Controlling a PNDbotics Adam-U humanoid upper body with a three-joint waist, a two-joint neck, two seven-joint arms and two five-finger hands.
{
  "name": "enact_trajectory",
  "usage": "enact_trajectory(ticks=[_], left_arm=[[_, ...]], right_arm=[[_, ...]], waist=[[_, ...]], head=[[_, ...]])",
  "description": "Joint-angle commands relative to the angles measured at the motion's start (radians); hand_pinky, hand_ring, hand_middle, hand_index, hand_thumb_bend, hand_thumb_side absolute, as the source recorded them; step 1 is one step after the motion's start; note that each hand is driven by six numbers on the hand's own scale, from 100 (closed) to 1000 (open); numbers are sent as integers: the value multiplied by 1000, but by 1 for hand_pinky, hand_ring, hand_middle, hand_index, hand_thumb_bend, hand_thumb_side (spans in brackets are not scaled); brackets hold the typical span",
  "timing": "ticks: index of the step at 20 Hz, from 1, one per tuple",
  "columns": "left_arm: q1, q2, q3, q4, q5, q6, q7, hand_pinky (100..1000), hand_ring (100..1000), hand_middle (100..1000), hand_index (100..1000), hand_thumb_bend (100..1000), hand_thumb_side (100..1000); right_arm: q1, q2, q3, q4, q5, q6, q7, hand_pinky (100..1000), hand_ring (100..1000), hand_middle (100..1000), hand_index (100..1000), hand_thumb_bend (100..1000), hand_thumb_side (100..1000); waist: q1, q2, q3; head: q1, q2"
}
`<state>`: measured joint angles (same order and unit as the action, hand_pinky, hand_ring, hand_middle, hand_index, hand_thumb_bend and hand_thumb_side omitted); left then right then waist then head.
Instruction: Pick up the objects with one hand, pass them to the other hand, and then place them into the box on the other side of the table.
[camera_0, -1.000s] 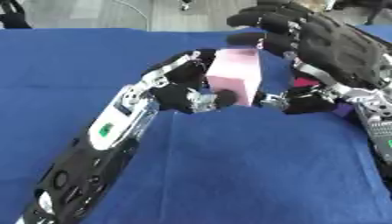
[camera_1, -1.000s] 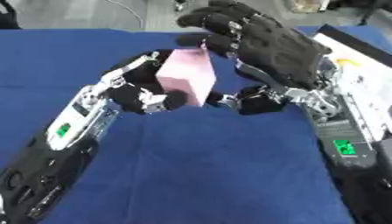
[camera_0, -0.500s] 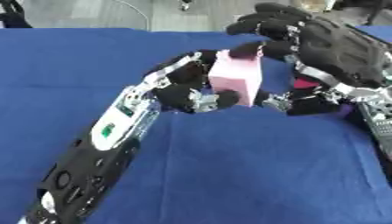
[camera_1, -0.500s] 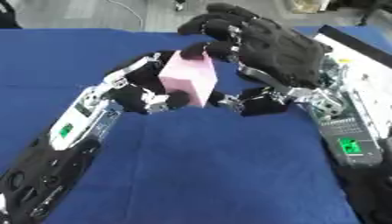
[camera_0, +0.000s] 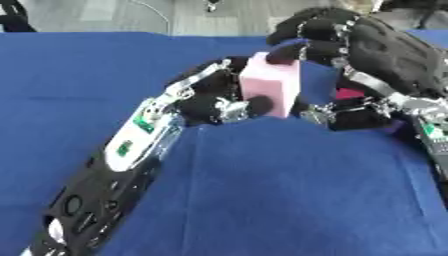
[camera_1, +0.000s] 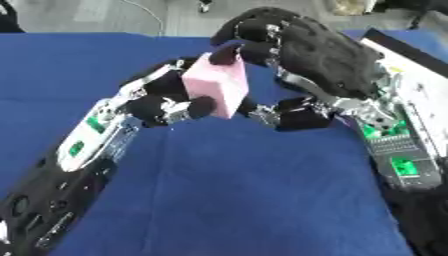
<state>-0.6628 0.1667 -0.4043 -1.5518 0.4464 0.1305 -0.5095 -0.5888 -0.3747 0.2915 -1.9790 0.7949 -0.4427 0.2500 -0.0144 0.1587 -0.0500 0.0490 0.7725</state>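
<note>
Your left hand (camera_1: 162, 107) pinches the pink block (camera_1: 214, 90); release before the right hand (camera_1: 289, 45), fingers curled onto it, grips, and it drops.

Pink block (camera_1: 215, 85), blue tablecloth (camera_1: 262, 190)

The worktop (camera_0: 262, 190) is covered by a matt blue cloth, smooth apart from one soft crease. The pink block (camera_1: 215, 89) is seen as matt and soft-looking, like foam, with plain flat faces. The left hand (camera_0: 214, 102) is built of matt black plastic with bare silver metal at the joints. The right hand (camera_1: 297, 47) is cased in matt black, with silver metal parts at the wrist.
</note>
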Motion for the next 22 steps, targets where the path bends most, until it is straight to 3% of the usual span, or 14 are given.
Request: enact_trajectory(ticks=[1, 5, 9, 15, 18, 22], left_arm=[[-19, 4, 6, -10, 4, -4, -10, 692, 564, 570, 677, 426, 335], [-21, 3, 5, -10, 7, -11, -18, 710, 600, 610, 715, 540, 449], [-20, 2, 6, -11, 6, -25, -34, 728, 632, 646, 746, 722, 556], [-22, 2, 14, -10, 11, -64, -78, 760, 688, 705, 797, 890, 596], [-17, -1, 33, 6, 17, -85, -78, 764, 696, 714, 803, 934, 627], [3, 6, 71, 45, -3, -106, -16, 762, 695, 719, 800, 918, 628]], right_arm=[[-14, -7, -14, -21, -22, 17, -108, 805, 805, 712, 440, 100, 100], [-10, -6, -5, -21, -10, 28, -210, 783, 791, 691, 398, 100, 100], [-7, -6, 0, -21, 1, 35, -249, 782, 790, 687, 392, 100, 100], [-6, -8, -4, -21, 10, 29, -255, 789, 789, 690, 391, 100, 100], [-6, -10, -18, -21, 11, 26, -266, 788, 788, 691, 392, 100, 100], [1, -28, -67, -21, 9, 47, -312, 777, 786, 694, 397, 100, 100]], waist=[[-11, -30, -2], [-11, -30, -2], [-11, -31, -2], [-11, -32, -3], [-12, -32, -4], [-9, -33, -6]], head=[[-1, -3], [-2, -3], [-3, -3], [-3, -3], [-3, -3], [-6, -3]])
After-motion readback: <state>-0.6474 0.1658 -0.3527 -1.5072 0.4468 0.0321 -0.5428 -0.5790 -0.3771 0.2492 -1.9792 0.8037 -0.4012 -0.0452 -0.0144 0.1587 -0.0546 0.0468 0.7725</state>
